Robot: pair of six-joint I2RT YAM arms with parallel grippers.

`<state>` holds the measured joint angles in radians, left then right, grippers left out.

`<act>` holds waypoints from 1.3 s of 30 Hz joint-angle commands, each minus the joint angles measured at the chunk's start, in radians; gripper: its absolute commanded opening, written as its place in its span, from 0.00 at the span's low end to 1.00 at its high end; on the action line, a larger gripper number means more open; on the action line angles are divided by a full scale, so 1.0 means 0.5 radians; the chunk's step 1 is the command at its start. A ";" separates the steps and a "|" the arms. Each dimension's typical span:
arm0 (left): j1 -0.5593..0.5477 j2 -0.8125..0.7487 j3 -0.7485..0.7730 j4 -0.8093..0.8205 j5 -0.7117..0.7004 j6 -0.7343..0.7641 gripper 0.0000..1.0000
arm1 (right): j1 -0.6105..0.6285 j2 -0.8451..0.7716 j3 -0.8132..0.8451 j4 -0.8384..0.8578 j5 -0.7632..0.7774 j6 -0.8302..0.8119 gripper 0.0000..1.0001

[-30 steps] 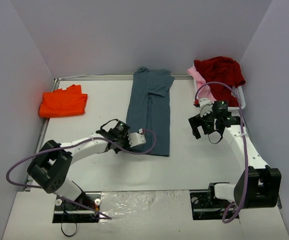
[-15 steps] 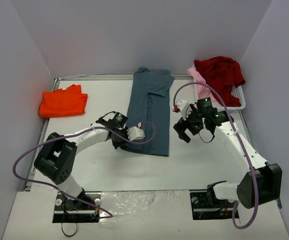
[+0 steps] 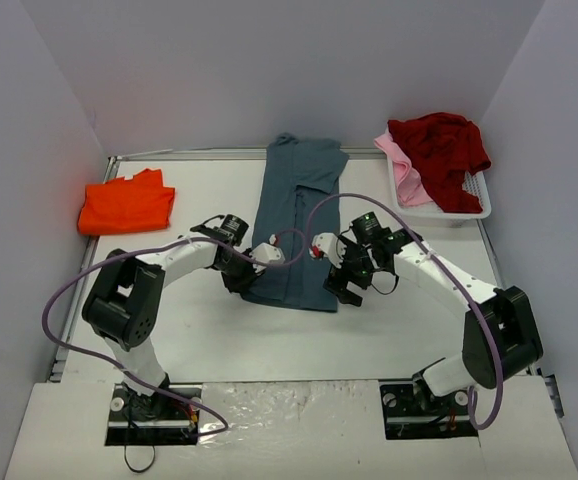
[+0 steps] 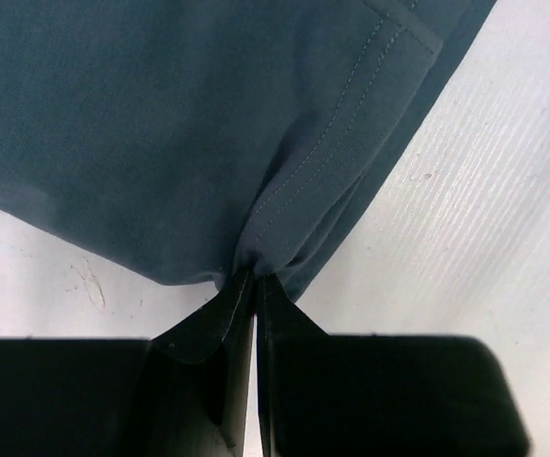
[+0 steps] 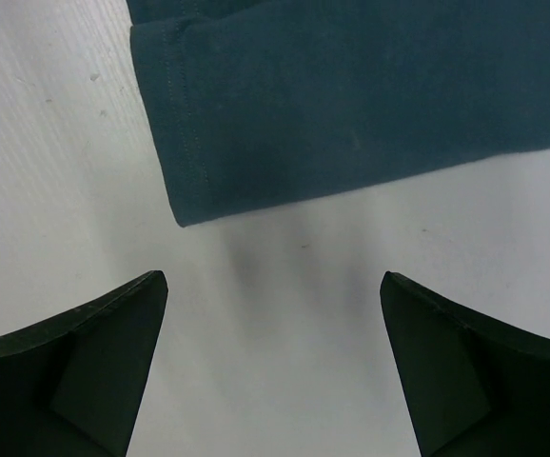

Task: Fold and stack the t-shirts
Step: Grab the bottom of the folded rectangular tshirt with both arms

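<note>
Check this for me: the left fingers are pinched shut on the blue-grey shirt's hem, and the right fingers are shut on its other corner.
Wrong about the right side. The right fingers are open, over bare table just short of a corner of the shirt, gripping nothing; the right wrist view shows it. The left fingers are indeed pinched shut on the hem.
</note>
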<state>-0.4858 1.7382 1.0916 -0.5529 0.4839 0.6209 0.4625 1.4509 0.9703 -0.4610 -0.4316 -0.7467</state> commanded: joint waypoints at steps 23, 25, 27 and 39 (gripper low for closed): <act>0.165 0.165 0.139 -0.152 0.385 -0.094 0.02 | 0.370 0.052 -0.226 0.312 0.170 -0.016 0.58; 0.168 0.181 0.142 -0.158 0.385 -0.094 0.02 | 0.385 0.089 -0.219 0.315 0.167 -0.016 0.58; 0.177 0.190 0.148 -0.167 0.391 -0.091 0.02 | 0.391 0.114 -0.216 0.315 0.164 -0.016 0.58; 0.198 0.205 0.142 -0.164 0.407 -0.088 0.02 | 0.413 0.301 -0.244 0.379 0.179 -0.019 0.58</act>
<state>-0.3920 1.8206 1.1511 -0.6079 0.6849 0.5640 0.6628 1.5784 0.8581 -0.2676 -0.3519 -0.7536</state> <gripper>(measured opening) 0.031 0.580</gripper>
